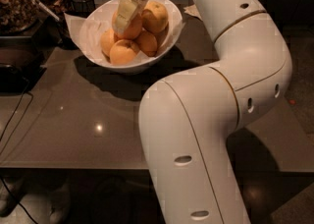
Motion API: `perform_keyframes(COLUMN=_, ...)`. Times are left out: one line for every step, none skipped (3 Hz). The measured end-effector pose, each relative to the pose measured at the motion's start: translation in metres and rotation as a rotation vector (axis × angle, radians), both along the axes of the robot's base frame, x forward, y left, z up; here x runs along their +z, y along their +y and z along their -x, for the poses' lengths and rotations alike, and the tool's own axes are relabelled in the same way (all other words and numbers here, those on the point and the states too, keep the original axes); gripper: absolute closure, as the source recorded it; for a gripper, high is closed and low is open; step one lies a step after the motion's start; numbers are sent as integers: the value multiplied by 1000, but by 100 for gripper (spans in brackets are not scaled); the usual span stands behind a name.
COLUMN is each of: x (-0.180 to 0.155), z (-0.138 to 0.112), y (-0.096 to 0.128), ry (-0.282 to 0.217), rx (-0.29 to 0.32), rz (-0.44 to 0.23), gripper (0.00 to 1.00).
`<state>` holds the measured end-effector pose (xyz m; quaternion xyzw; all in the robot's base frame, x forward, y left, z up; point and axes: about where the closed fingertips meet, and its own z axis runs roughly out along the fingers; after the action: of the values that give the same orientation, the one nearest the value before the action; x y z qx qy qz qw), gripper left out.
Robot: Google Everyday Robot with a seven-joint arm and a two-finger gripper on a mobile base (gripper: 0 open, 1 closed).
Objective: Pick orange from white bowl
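Where the worktop (73, 129) meets its near edge, my white arm (196, 134) rises and covers the right half; the left half lies open and glossy, with a cable (14, 120) trailing off its left side. Farther back stands the white bowl (140, 65), paper-lined and heaped with smaller oranges (123, 52). My claw (128, 13) rests against the orange (133, 27) atop the pile, inside the rim; whether it grips, I cannot tell. Dark clutter (19, 2) bounds the far left.
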<state>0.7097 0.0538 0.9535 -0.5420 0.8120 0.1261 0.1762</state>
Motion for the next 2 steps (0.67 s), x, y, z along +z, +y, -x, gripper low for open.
perform_keyframes(x=-3, z=-1, y=1, ry=4, rx=0, rz=5, gripper=30)
perform_keyframes(x=-3, z=-1, y=1, ry=4, rx=0, rz=5, gripper=28)
